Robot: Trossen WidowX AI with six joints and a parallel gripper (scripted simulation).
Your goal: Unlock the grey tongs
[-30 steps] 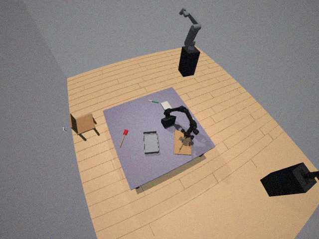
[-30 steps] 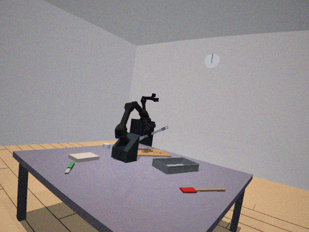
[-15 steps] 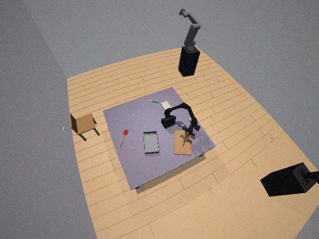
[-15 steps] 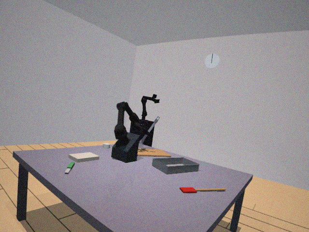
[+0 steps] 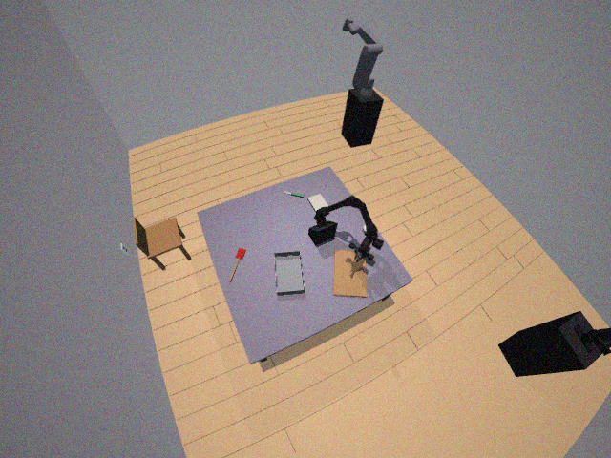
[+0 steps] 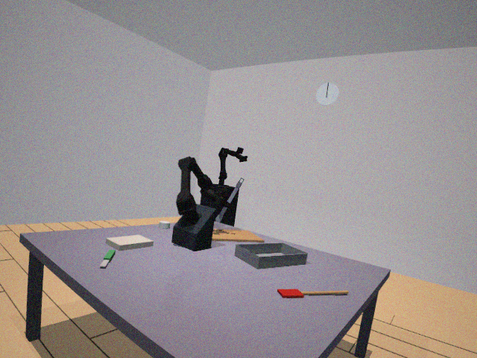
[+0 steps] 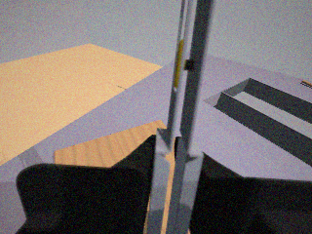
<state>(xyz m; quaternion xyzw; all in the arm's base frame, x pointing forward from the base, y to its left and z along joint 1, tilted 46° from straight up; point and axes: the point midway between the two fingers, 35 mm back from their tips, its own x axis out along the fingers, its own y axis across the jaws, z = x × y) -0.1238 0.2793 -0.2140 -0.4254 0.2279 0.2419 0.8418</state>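
Observation:
My gripper (image 5: 362, 254) (image 6: 220, 211) (image 7: 165, 141) is shut on the grey tongs (image 6: 232, 194) (image 7: 191, 97) and holds them over the wooden board (image 5: 350, 285) (image 6: 242, 236) (image 7: 107, 151). The tongs are steeply tilted, and in the exterior view their free end sticks up and away from the table. In the wrist view their two arms run close together, with a yellow strip and a small dark piece further along. The lower end is out of the frame at the bottom. The grey roasting tin (image 5: 277, 276) (image 6: 269, 259) (image 7: 263, 124) stands beside the board with nothing in it.
A red spatula (image 5: 240, 254) (image 6: 291, 292), a white block (image 5: 318, 200) (image 6: 129, 241), a green marker (image 5: 294, 194) (image 6: 109, 255) and a small white cylinder (image 6: 164, 224) lie on the table. A chair (image 5: 160, 237), a second arm on a black pedestal (image 5: 362, 115) and a black box (image 5: 547, 344) stand on the floor.

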